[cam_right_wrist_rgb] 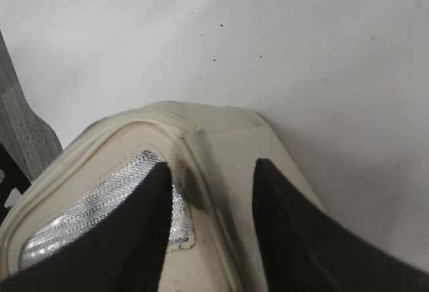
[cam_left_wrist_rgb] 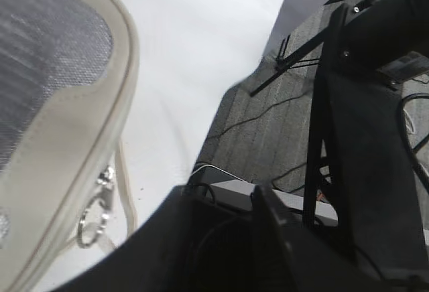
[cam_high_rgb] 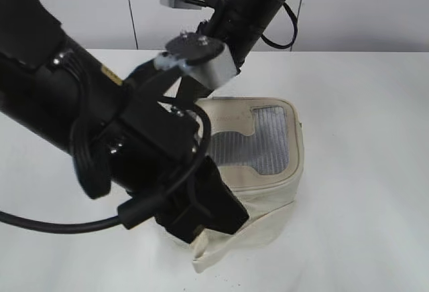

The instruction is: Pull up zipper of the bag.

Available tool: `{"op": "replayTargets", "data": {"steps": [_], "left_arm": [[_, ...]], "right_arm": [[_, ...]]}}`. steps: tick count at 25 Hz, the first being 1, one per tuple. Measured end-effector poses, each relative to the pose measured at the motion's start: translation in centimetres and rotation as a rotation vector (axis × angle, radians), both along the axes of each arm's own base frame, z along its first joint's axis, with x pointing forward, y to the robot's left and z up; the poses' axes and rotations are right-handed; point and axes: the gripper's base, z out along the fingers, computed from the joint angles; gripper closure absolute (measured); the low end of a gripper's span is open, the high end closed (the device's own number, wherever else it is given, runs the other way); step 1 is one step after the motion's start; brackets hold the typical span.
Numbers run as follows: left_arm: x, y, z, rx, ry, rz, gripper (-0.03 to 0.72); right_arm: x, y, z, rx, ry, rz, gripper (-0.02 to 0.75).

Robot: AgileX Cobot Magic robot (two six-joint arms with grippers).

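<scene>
The bag [cam_high_rgb: 258, 151] is small, boxy and cream-white, and it sits on the white table [cam_high_rgb: 362, 138] near the middle of the exterior view. Its lid is a rounded rectangle with a grey mesh panel [cam_high_rgb: 268, 141] and a cream patch laid over the mesh. A loose cream flap [cam_high_rgb: 234, 242] hangs from the front of the bag and lies on the table toward the camera. The zipper [cam_left_wrist_rgb: 117, 171] runs as a cream band around the rim of the lid; in the left wrist view a small silver slider with a round ring pull [cam_left_wrist_rgb: 94, 215] hangs from it at the side of the bag. The left arm [cam_high_rgb: 100, 138] is large and black and covers the left and front part of the bag in the exterior view, so that side of the rim is hidden there. The left gripper [cam_left_wrist_rgb: 224, 238] is dark and blurred at the bottom of its wrist view, close to the ring pull; it is partly open. The right gripper [cam_right_wrist_rgb: 211, 232] comes down from behind onto the back corner of the lid, with its two black fingers [cam_right_wrist_rgb: 134, 238] spread apart, one over the mesh and one over the rim. The long axis of the lid runs from left to right across the table, a little slanted.
</scene>
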Motion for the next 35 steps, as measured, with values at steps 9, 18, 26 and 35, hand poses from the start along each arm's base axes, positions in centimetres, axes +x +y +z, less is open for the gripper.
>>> {"op": "replayTargets", "data": {"steps": [9,18,26,35], "left_arm": [[2.7,2.7,2.1,-0.011,-0.128,0.096,0.41],[9.3,3.8,4.6,-0.023,-0.24,0.233,0.244],[15.3,0.9,2.6,0.05,-0.232,0.198,0.232],[19.9,-3.2,0.3,0.098,-0.074,0.039,0.231]], "right_arm": [[0.3,-1.3,0.9,-0.112,-0.059,-0.053,0.325],[2.7,-6.5,3.1,-0.115,-0.091,-0.203,0.321],[4.9,-13.2,5.2,-0.105,-0.103,-0.401,0.322],[4.5,-17.9,7.1,-0.11,-0.113,-0.527,0.328]]}}
